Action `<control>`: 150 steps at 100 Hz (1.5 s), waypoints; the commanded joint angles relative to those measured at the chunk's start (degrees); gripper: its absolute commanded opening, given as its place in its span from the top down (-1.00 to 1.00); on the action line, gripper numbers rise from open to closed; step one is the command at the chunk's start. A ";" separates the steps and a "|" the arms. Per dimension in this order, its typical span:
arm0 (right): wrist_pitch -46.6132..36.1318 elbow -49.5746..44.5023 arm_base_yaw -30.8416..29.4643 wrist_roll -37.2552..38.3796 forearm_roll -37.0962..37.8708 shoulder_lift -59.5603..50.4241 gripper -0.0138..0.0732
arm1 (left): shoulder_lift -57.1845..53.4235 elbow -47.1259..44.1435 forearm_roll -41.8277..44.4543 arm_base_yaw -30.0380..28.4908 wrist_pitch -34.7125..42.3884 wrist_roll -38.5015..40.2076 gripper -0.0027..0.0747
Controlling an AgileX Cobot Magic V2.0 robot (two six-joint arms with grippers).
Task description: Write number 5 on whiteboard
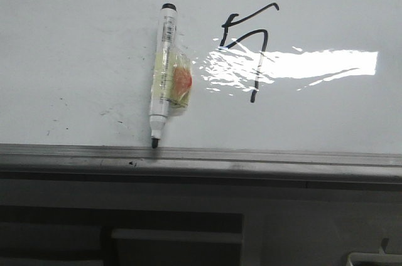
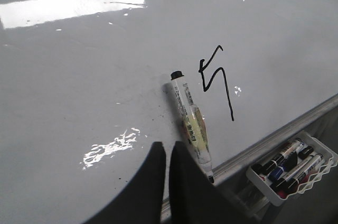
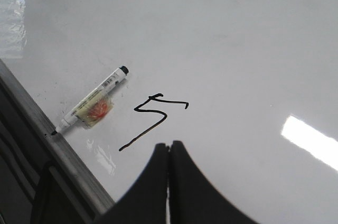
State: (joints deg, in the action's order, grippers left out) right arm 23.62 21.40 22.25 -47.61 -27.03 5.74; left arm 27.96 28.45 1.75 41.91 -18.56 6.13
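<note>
1 whiteboard (image 1: 75,40) fills most of the front view, glossy white with a bright glare band across the right half and a few dark specks at lower left. Its grey frame edge (image 1: 251,159) runs across the lower part of the frame.

1 number 5 (image 1: 250,49) is drawn in thin black strokes just right of centre in the upper half of the front view, crooked and angular, its tail reaching down through the glare. In the left wrist view the same figure (image 2: 216,78) sits right of centre; in the right wrist view it (image 3: 153,121) lies at centre, just above the fingers.

1 marker (image 1: 162,74) lies flat on the board left of the 5, near it but apart. Its dark end is at the top and its uncapped black tip touches the frame edge at the bottom. A scrap of clear tape with an orange patch (image 1: 181,81) clings to its middle.

1 white tray (image 2: 296,168) at the lower right of the left wrist view holds several markers; I cannot count them surely.

The left gripper (image 2: 168,155) has its jaws narrow, nearly closed, with nothing between them. The right gripper (image 3: 169,152) has its jaws pressed together, also holding nothing. 2 grippers, both clear of the marker.
</note>
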 commanded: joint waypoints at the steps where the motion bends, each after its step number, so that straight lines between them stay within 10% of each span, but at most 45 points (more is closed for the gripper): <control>1: -4.85 1.37 -0.32 0.23 -0.37 0.60 0.83 | 0.17 1.59 -0.51 -0.10 4.13 0.35 0.98; 34: -4.85 1.37 -0.32 0.23 -0.37 0.60 0.83 | -4.68 -4.68 6.20 -1.25 8.36 0.06 0.98; 70: -4.85 1.37 -0.32 0.23 -0.37 0.60 0.83 | -23.66 -27.00 -1.75 -16.51 23.61 0.17 0.98; 108: -4.98 1.37 -0.32 0.23 -0.46 0.60 0.83 | -29.62 -29.88 -7.76 -25.79 1.54 0.07 0.98; 150: -4.98 1.37 -0.32 0.23 -0.46 0.60 0.83 | -29.62 -29.75 -7.88 -26.38 1.27 0.07 0.98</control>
State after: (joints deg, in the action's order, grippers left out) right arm 23.24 21.32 22.25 -47.57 -27.03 5.64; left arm -0.24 -0.07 -5.38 15.74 -19.51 6.13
